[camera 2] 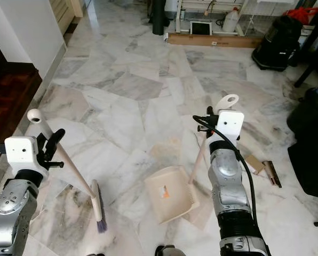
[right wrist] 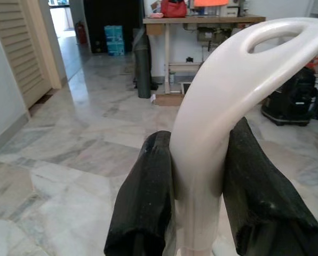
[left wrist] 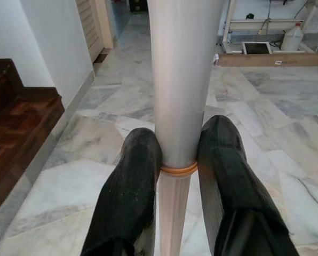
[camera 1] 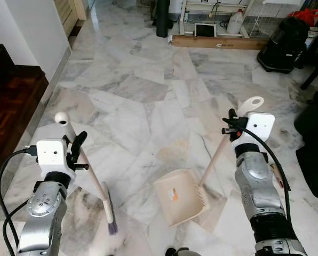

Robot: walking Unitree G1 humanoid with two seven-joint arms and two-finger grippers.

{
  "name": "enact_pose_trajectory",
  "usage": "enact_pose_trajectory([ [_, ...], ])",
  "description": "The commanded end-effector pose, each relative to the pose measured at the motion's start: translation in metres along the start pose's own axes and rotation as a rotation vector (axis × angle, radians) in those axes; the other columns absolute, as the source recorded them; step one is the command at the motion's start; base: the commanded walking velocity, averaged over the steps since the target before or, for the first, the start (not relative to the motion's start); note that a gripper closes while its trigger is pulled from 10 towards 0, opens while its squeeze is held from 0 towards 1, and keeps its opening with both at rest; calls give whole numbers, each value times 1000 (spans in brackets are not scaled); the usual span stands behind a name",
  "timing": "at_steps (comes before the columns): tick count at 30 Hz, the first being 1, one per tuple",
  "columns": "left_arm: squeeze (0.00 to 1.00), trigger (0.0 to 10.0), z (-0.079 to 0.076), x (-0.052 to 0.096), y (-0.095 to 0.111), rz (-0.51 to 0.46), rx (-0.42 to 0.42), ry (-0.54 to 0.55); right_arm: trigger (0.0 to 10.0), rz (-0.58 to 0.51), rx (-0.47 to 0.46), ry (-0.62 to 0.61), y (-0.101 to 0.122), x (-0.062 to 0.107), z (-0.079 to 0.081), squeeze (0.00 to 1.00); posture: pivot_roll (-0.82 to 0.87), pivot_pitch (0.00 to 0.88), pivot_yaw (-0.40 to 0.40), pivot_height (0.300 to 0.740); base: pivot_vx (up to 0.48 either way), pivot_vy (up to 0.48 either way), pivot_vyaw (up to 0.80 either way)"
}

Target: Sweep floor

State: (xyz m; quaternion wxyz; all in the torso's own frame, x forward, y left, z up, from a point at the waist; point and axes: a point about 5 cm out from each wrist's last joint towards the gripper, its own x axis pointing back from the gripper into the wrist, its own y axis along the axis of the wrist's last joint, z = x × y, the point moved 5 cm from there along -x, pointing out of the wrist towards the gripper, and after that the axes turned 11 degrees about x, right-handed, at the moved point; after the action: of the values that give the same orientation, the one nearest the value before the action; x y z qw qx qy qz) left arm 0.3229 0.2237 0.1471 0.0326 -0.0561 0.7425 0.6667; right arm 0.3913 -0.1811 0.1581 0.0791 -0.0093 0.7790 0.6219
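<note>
Left gripper [left wrist: 177, 176] clenched on light, stiff cream-handled broom [camera 1: 97, 184]; right gripper [right wrist: 199, 197] clenched near looped end of beige plastic dustpan [camera 1: 179, 198], smooth, possibly slippery.

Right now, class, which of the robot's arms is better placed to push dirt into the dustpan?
The left. Its gripper holds the broom, bristles on the floor beside the dustpan. The right gripper is occupied steadying the dustpan's handle.
</note>
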Motion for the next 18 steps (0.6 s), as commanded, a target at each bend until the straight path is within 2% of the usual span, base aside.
enact_pose_trajectory([
  [1,0,10000,-4,-1,10,-35,-23,-11,10000,-56,-8,-5,18,-4,-1,0,-79,178,-35,740,0,0,0],
  [11,0,10000,-5,-2,9,-24,0,-23,10000,3,-60,192,12,-1,26,0,-79,161,-38,740,0,0,0],
  [18,0,10000,-11,-5,7,-17,6,-44,10000,58,-63,233,9,-1,29,0,-86,151,-40,740,0,0,0],
])
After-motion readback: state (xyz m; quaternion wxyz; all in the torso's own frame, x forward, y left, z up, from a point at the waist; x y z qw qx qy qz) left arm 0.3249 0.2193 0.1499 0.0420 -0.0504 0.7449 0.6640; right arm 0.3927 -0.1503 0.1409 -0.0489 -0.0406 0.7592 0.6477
